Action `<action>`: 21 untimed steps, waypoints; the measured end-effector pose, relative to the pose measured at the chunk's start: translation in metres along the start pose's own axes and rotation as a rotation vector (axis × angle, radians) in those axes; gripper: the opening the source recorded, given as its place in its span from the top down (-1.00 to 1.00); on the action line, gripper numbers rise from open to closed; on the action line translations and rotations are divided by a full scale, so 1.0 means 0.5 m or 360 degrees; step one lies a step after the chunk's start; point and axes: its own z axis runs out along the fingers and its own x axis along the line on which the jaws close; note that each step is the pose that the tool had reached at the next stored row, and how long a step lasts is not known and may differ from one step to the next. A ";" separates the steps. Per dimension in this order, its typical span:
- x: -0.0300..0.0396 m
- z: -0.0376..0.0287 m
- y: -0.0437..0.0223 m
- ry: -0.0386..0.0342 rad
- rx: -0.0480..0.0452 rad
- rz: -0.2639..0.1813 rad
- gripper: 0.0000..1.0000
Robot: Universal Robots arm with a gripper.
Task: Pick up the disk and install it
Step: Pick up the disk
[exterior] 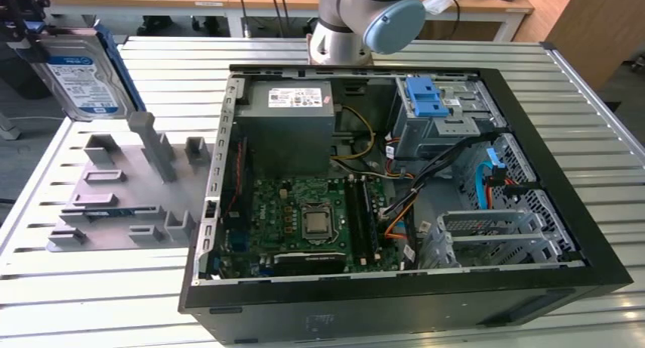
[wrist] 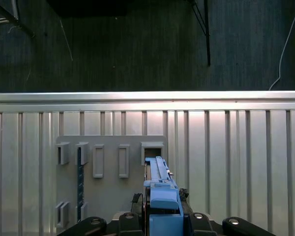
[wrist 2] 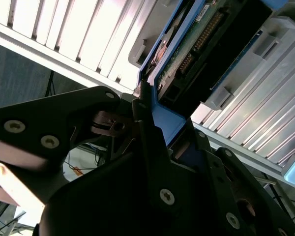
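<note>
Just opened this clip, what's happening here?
The arm's pincer is shut on the disk, gripping it by its blue carrier frame. The disk hangs on edge in the air above the grey slotted rack, at the exterior view's left, and appears clear of the slots. The open computer case lies beside the rack on the slatted table; the disk is not yet installed in it.
</note>
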 end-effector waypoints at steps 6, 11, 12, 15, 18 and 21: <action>0.000 -0.007 0.000 0.0000 0.0000 0.0000 0.27; 0.000 -0.012 0.000 0.0000 0.0000 0.0000 0.27; 0.000 -0.013 0.000 0.0000 0.0000 0.0000 0.27; 0.000 -0.017 0.000 0.0000 0.0000 0.0000 0.27; 0.000 -0.020 0.000 0.0000 0.0000 0.0000 0.27; 0.000 -0.024 0.000 0.0000 0.0000 0.0000 0.27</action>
